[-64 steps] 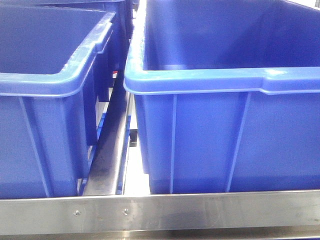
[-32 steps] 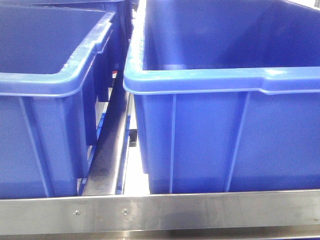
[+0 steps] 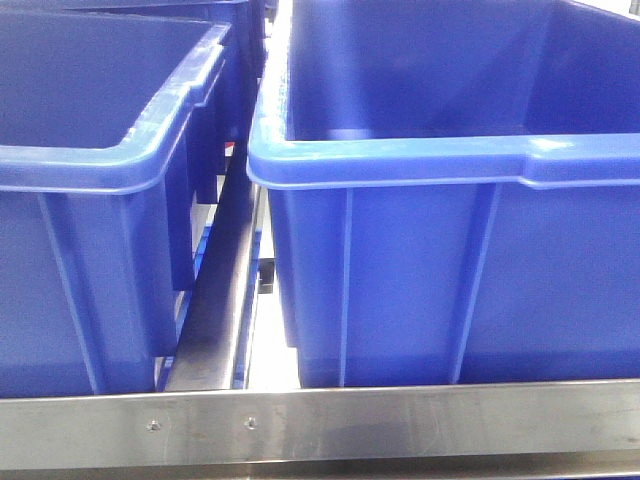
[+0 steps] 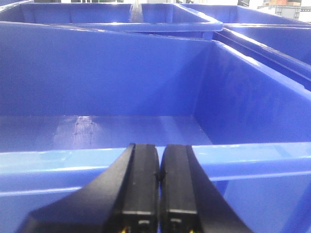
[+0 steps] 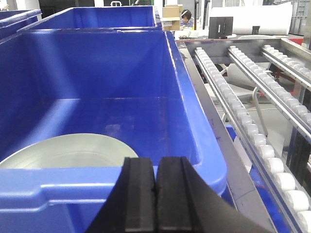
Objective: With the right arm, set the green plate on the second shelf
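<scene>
The green plate [image 5: 68, 151] lies flat on the floor of a blue bin [image 5: 192, 121], near its front wall, in the right wrist view. My right gripper [image 5: 156, 167] is shut and empty, just outside the bin's near rim, lower than the rim top and a little right of the plate. My left gripper [image 4: 159, 153] is shut and empty in front of the near rim of another blue bin [image 4: 218, 73] whose floor is bare. The front view shows neither gripper nor the plate.
In the front view two blue bins, the left bin [image 3: 100, 160] and the right bin [image 3: 400, 160], stand side by side behind a steel rail [image 3: 320, 425]. Roller conveyor tracks [image 5: 243, 111] run along the right of the plate's bin. More blue bins [image 4: 146, 14] stand behind.
</scene>
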You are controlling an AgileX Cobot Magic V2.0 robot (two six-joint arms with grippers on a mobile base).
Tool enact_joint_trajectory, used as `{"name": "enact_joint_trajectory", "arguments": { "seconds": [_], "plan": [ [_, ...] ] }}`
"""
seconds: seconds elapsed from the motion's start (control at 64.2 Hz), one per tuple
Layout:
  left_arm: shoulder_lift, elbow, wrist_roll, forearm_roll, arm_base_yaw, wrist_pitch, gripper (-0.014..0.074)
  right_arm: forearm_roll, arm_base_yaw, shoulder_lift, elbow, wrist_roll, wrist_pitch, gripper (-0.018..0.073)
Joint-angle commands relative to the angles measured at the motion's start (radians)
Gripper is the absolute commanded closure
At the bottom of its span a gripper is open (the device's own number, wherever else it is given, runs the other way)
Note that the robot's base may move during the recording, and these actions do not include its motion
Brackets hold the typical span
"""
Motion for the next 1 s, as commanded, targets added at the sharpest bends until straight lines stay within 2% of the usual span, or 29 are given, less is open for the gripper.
{"name": "enact_joint_trajectory", "arguments": {
  "seconds": [0.0,0.187,0.28,0.452,0.576,0.841,0.981],
  "plan": [
    [-0.018,0.042,-0.008,-0.004,0.022,-0.086,0.0466,-0.014,0.002,0.011,-0.018,0.000,-0.092,0.0510],
    [-0.018,0.042,-0.008,-0.006,0.185,-0.084,0.0466,-0.014,0.002,0.011,-0.018,0.000,-0.092,0.0510],
    [-0.018,0.042,-0.008,-0.008,0.230,-0.084,0.0466,-0.014,0.002,0.011,-0.018,0.000,-0.092,0.0510],
    [-0.019,0.042,-0.008,-0.038,0.235,-0.093,0.0466,-0.014,0.002,0.011,-0.018,0.000,-0.092,0.0510],
    [-0.019,0.042,-0.008,-0.094,0.235,-0.182,0.0466,-0.014,0.002,0.011,-0.018,0.000,-0.092,0.0510],
    [-0.019,0.042,-0.008,-0.103,0.235,-0.174,0.0466,-0.014,0.002,0.011,-0.018,0.000,-0.092,0.0510],
    [-0.019,0.042,-0.008,-0.076,0.235,-0.174,0.0466,-0.014,0.002,0.011,-0.018,0.000,-0.092,0.0510]
  ]
}}
